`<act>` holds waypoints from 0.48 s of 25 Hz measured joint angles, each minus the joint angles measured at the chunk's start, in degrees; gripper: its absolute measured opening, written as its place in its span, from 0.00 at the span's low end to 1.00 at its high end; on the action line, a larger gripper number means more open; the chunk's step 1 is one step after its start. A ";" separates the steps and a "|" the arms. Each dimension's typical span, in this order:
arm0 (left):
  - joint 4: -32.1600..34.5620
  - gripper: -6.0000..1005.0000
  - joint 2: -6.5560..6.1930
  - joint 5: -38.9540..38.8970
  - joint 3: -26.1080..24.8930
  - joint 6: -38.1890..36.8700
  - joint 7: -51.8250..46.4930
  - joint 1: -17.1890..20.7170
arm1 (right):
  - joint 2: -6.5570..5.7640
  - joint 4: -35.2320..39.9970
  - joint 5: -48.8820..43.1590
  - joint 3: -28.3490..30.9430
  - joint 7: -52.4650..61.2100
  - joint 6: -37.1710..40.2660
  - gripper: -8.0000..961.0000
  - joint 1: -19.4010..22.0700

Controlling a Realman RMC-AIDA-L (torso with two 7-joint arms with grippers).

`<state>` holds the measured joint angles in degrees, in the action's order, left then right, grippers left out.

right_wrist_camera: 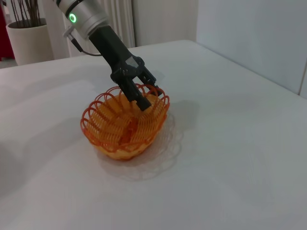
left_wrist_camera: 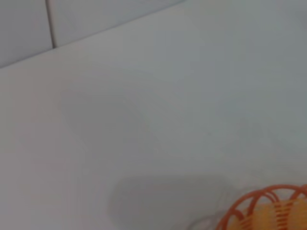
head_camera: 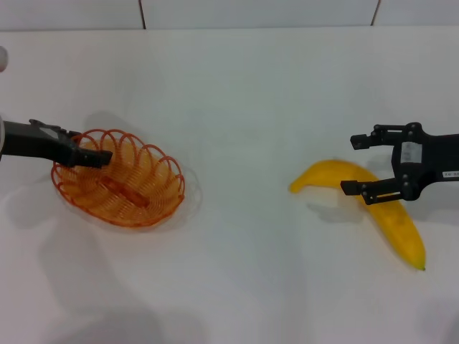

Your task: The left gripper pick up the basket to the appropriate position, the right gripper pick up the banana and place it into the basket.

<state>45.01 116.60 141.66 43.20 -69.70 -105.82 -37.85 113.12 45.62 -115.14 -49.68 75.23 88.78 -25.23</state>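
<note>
The right gripper hovers with its two fingers spread wide apart, one just over the middle of the banana and the other above bare table beyond it, so it straddles the fruit without yet closing on it. The banana lies flat on the white table directly beneath this claw, its green tip pointing back past the wrist. Well apart, straight ahead of the open fingers, sits the orange basket, and at its farther rim the left gripper has its fingers spread open over the looped wire edge. Judging by this, the basket is not gripped, but whether it has reached its final position cannot be told, while the banana is still to be grasped, carried across and set inside. Counted: one banana, one basket, two grippers, and nothing lying in the basket.
</note>
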 joint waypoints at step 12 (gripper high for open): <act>-0.64 0.53 -0.06 -0.14 0.04 0.98 0.71 -0.03 | 0.00 0.06 0.00 0.26 0.00 0.40 0.88 0.00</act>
<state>44.37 116.54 141.51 43.24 -68.72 -105.11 -37.88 113.12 45.67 -115.14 -49.42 75.23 89.18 -25.23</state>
